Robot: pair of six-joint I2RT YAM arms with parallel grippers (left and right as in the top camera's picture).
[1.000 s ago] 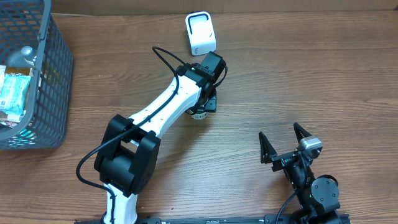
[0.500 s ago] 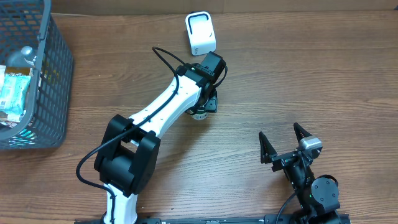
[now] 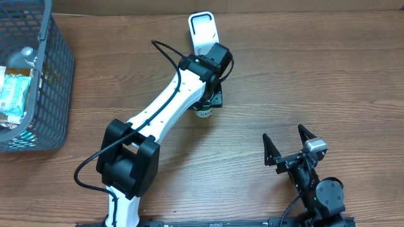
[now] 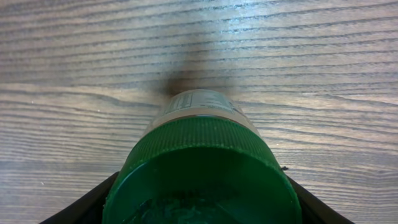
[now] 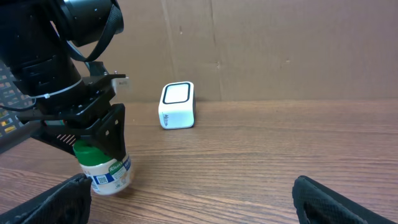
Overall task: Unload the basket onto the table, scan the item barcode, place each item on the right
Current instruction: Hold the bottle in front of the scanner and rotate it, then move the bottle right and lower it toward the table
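The item is a small white jar with a green cap (image 4: pixel 202 174), a blue-and-green label and a printed code on its side (image 5: pixel 109 174). My left gripper (image 3: pixel 211 101) is shut on the cap from above, its black fingers (image 4: pixel 93 202) on either side. The jar (image 3: pixel 202 112) is slightly tilted, low over the wood. The white box scanner (image 3: pixel 203 28) stands just beyond the left wrist, its window (image 5: pixel 176 93) facing up. My right gripper (image 3: pixel 287 145) stands open at the near right with nothing between its fingers (image 5: pixel 193 199).
A dark wire basket (image 3: pixel 57 75) sits at the far left edge with packaged goods (image 3: pixel 12 91) inside. A brown cardboard wall (image 5: pixel 280 50) backs the table behind the scanner. The left arm's cable (image 3: pixel 165 57) loops above its forearm.
The left arm has shifted a little toward the scanner, carrying the jar with it; its wrist now overlaps the scanner's near edge. The right arm has not moved.
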